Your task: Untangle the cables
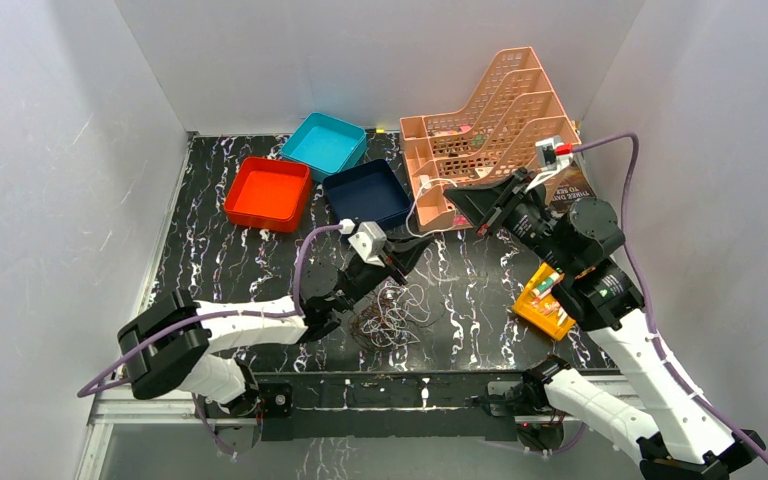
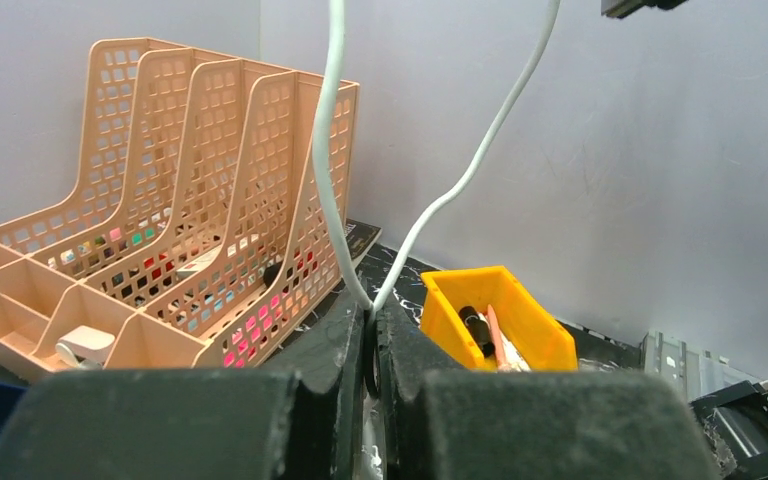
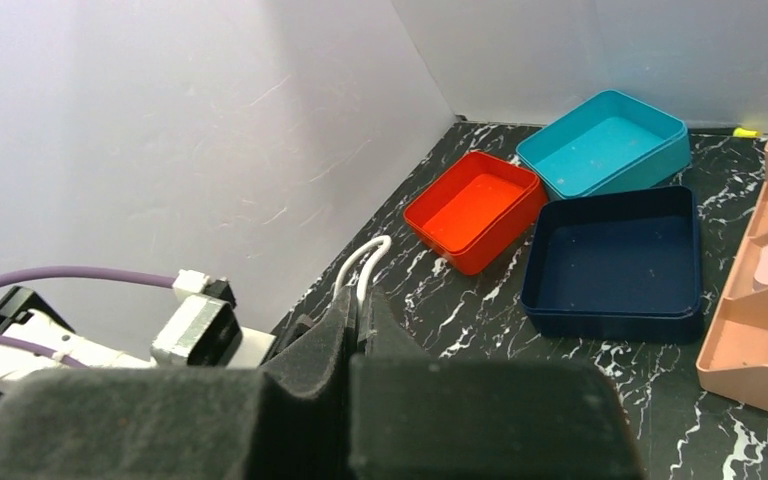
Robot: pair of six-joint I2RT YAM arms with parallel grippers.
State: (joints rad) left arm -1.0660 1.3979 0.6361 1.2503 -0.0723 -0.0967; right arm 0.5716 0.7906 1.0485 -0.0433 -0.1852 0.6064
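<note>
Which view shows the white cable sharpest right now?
Left wrist: cable crisp against the wall, pads blurred up close. Right wrist: its loop sharp, pads soft. Top: cable thin, faint; light even.

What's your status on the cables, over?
Left hand shut on white cable. Right hand shut on what looks like the same cable, strung between them. Other cables bunched on table near left hand. Pink rack close behind the span.
</note>
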